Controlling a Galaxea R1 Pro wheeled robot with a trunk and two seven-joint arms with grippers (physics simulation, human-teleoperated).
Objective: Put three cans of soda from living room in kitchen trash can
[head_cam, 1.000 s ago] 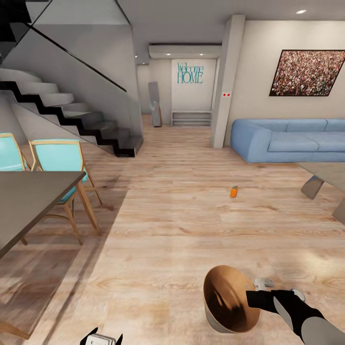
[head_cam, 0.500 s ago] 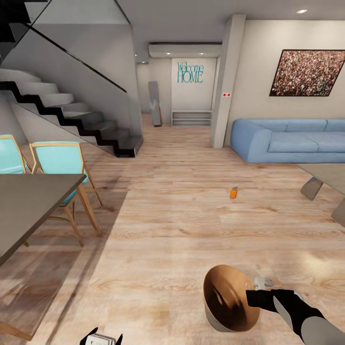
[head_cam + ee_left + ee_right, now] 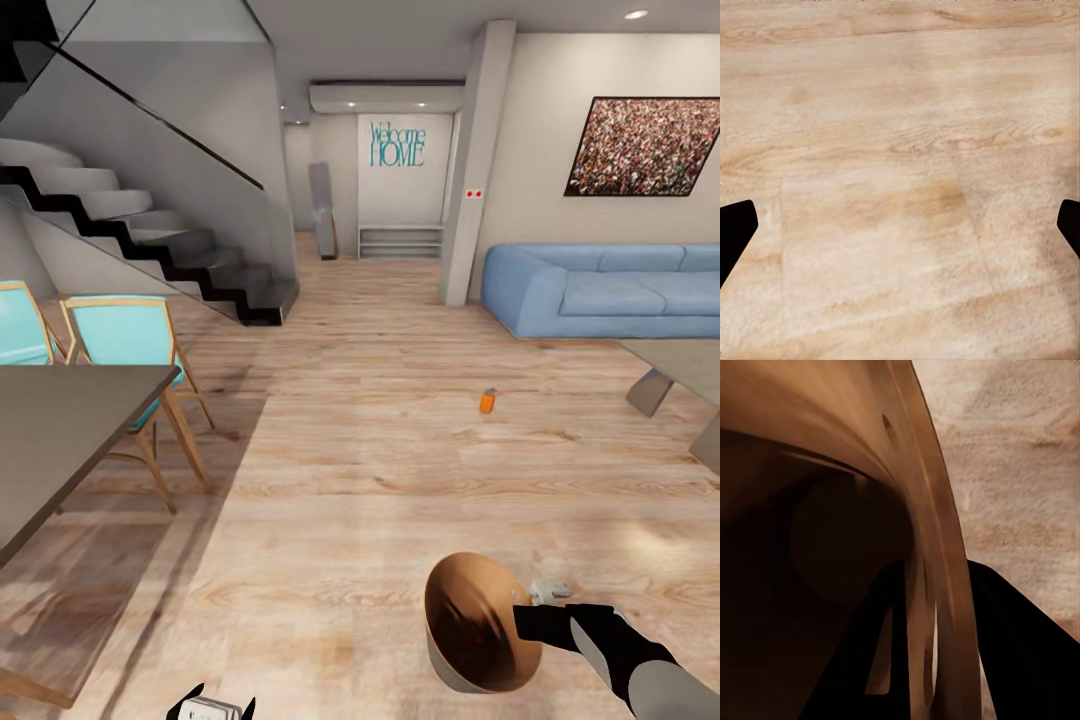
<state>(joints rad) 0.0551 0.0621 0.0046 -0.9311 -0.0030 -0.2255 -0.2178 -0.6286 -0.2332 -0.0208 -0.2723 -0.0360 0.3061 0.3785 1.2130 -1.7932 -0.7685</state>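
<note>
Orange soda can with silver top [image 3: 487, 401] stood upright on the wood floor [image 3: 380, 480], well ahead of the right hand [image 3: 532, 609], which was clamped on the rim of the copper-lined pale tapered bin [image 3: 478, 625]. Left hand [image 3: 900, 225] was open, empty, farther off.

Light wood floor [image 3: 360, 480] fills the frame's centre. Upper left, a staircase [image 3: 150, 235]; lower left, a grey table [image 3: 60, 430] with teal chairs [image 3: 125, 335]. Right, a blue sofa [image 3: 600, 290] under a crowd photo [image 3: 645, 147]; "Welcome HOME" lettering [image 3: 397, 146] at top centre.
</note>
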